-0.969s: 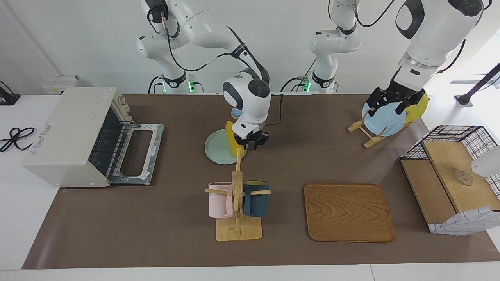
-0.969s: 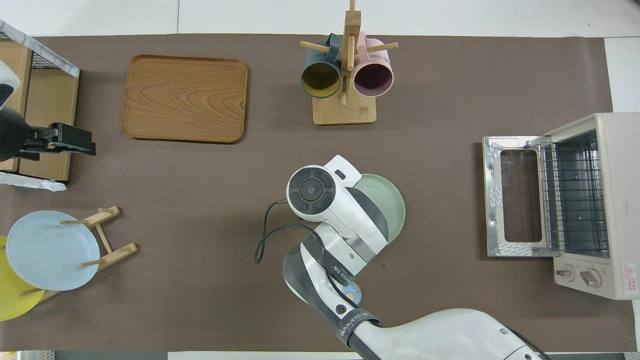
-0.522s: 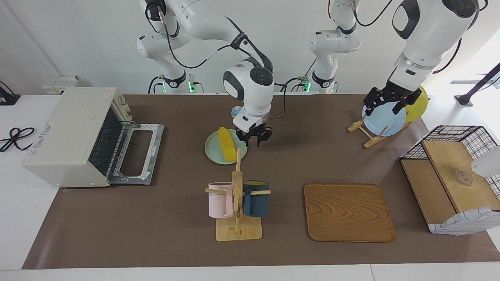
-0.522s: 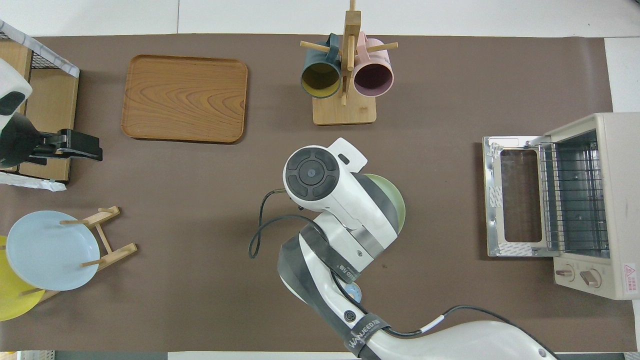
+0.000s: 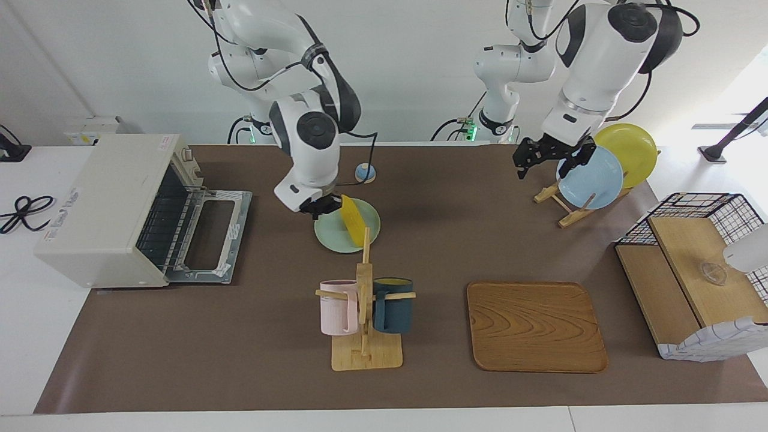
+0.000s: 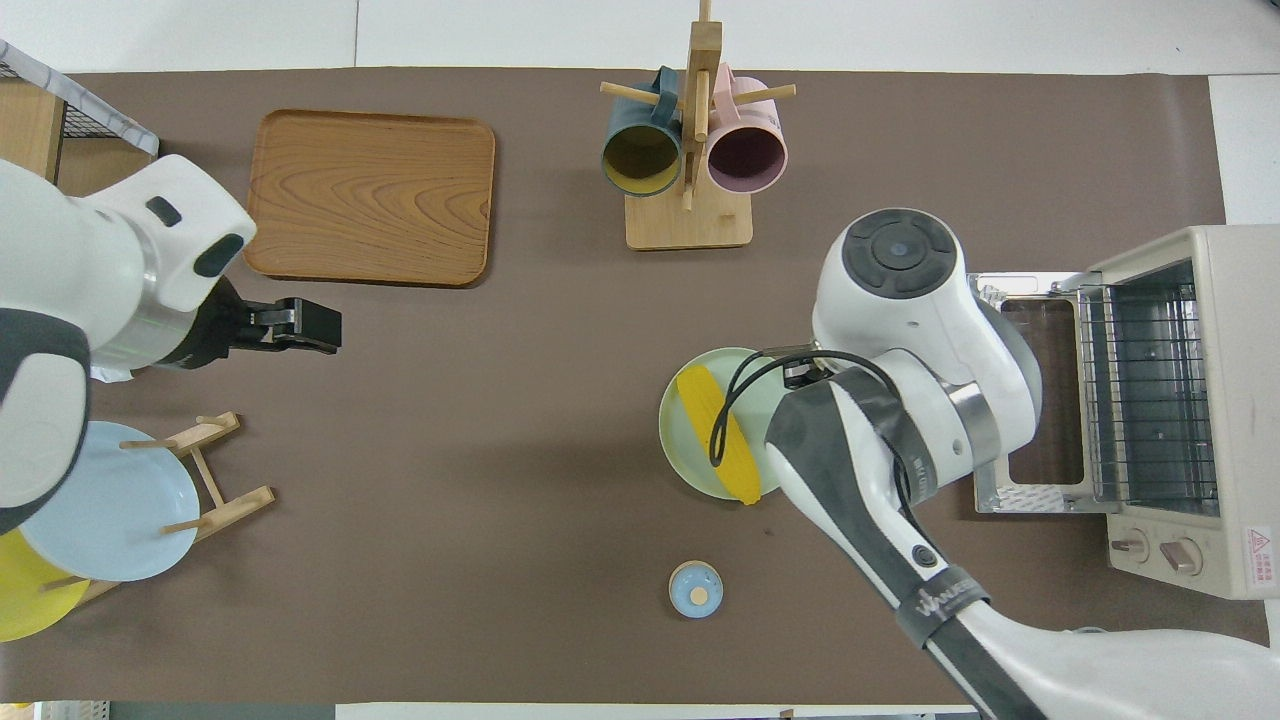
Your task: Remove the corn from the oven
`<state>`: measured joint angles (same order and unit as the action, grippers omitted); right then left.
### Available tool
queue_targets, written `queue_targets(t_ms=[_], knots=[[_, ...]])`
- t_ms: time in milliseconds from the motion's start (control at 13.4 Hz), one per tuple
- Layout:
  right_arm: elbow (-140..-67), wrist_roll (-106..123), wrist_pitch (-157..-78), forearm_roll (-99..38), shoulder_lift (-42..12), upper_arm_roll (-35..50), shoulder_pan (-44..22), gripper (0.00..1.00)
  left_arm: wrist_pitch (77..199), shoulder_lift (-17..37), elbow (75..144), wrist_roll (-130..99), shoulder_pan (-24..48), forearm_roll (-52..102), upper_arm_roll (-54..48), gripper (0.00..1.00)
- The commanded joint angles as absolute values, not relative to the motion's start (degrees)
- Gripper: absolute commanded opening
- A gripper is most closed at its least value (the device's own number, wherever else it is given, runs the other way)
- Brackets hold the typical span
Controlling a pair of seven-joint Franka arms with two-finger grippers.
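Note:
The yellow corn (image 5: 354, 221) lies on a pale green plate (image 5: 333, 235) in the middle of the table, outside the oven. The cream oven (image 5: 102, 201) stands at the right arm's end with its door (image 5: 210, 237) folded down and only the bare wire rack showing inside. My right gripper (image 5: 324, 208) is shut on nothing, just over the plate's edge on the oven side, beside the corn's end. From overhead the corn (image 6: 705, 400) shows on the plate (image 6: 680, 440), and the right arm hides its own gripper. My left gripper (image 5: 543, 165) hangs open and empty beside the plate rack.
A mug rack (image 5: 365, 312) with a pink and a dark blue mug stands farther from the robots than the plate. Beside it lies a wooden tray (image 5: 536, 327). A plate rack (image 5: 564, 207) with blue and yellow plates and a wire-and-wood basket (image 5: 690, 270) are at the left arm's end. A small blue disc (image 5: 365, 173) lies near the robots.
My right gripper let go of the corn, swung across the plate to its oven side and shut. The corn now lies uncovered on the plate. The left gripper drifted off the plate rack toward the table's middle.

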<state>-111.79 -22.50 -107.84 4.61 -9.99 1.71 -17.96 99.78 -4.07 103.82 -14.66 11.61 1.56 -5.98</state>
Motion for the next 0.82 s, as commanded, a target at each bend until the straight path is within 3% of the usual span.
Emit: queue_targets(t_ms=[0,224,447,745], knots=[[-121.7,-19.4,-111.8,5.0,-5.6,2.5,-12.3,0.0,103.7,-6.1,108.5,-18.6,15.9,2.7,-5.4,1.0],[-130.7,-11.9,-121.8,5.1,-3.6,2.5,-4.5,0.0,108.5,-5.5,111.1,-26.8,22.7,4.9,-5.4,1.0],[-133.0,-8.7,-122.5,5.2,-2.9,2.5,-0.5,0.0,116.6,-3.5,114.1,-38.0,30.7,5.0,-5.4,1.0],[-134.9,-7.1,-124.6,5.4,-2.3,2.4,0.8,0.0,127.1,4.4,113.6,-49.8,40.0,4.9,-5.1,1.0]])
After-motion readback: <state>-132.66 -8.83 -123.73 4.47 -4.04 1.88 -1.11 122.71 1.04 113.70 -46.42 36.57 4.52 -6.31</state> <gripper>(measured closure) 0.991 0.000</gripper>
